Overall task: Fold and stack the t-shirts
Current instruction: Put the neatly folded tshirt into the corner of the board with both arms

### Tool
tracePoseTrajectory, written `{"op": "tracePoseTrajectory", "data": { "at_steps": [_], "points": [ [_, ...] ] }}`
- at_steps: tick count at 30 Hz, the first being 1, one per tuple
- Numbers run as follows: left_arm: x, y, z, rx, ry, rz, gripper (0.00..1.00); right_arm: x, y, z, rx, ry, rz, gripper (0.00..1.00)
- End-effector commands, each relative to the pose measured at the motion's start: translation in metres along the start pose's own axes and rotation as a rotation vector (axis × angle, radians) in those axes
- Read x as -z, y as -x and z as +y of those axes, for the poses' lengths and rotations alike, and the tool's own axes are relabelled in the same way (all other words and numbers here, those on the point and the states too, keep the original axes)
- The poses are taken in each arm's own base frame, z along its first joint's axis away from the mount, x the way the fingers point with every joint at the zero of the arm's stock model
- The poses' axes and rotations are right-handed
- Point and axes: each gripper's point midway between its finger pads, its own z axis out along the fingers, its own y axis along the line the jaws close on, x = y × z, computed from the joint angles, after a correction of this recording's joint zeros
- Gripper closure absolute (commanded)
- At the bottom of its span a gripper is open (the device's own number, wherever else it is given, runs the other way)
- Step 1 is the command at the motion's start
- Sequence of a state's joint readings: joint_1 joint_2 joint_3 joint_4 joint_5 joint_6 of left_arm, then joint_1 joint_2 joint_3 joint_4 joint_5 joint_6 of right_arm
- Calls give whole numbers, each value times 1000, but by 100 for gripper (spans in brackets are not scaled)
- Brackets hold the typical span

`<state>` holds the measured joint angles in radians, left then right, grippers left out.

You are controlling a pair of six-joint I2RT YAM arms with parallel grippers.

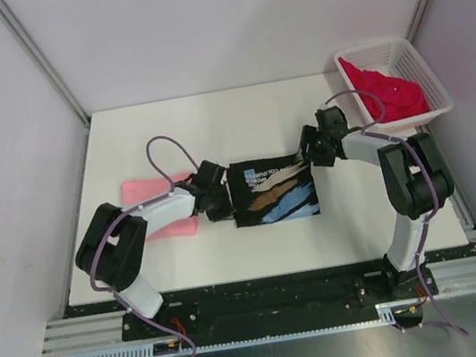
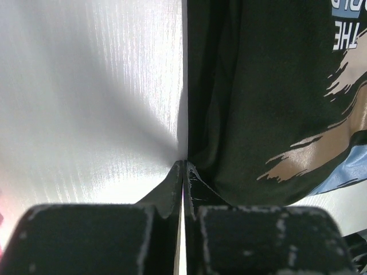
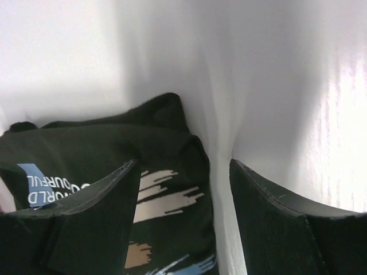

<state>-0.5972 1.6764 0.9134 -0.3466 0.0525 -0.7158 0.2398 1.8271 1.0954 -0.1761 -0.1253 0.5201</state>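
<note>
The left gripper (image 2: 183,166) is closed at the black t-shirt's edge, cloth spreading ahead to its right. The right gripper (image 3: 183,166) gapes over the opposite corner. A pink t-shirt (image 1: 145,190) lies behind the left gripper; a red t-shirt (image 1: 387,91) sits in a basket (image 1: 369,47) behind the right.

Broad bare band of white table top (image 1: 211,124) behind folded black cloth t-shirt with pale bluish print (image 1: 274,193): free passage. Near strip free too. Left side blocked by light pink t-shirt (image 1: 145,190). Far right corner taken by white plastic lattice basket (image 1: 429,80) with crimson-red t-shirt (image 1: 390,93)
</note>
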Motion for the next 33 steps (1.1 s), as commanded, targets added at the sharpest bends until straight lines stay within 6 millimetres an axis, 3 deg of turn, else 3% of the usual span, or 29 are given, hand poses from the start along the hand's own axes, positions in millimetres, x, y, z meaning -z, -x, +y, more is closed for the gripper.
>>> {"op": "tracePoseTrajectory", "data": {
  "at_steps": [1,6,14,23,28,30,33],
  "points": [
    [6,1,7,-6,20,-37,95,-10,15,13,29,47,-30,32],
    [28,8,2,-10,-11,-84,74,-16,11,9,22,37,-16,33],
    [54,11,-17,15,-111,-114,61,-17,7,9,27,34,-6,34],
    [30,15,-33,2,-107,-72,52,-21,0,12,35,33,11,34],
    [17,14,-34,8,-104,-69,58,-23,-5,12,42,27,21,34],
    [14,11,-32,7,-97,-65,68,-23,-7,13,44,27,25,34],
    [14,8,-27,11,-84,-68,92,-24,-10,14,54,28,31,34]
  ]
}}
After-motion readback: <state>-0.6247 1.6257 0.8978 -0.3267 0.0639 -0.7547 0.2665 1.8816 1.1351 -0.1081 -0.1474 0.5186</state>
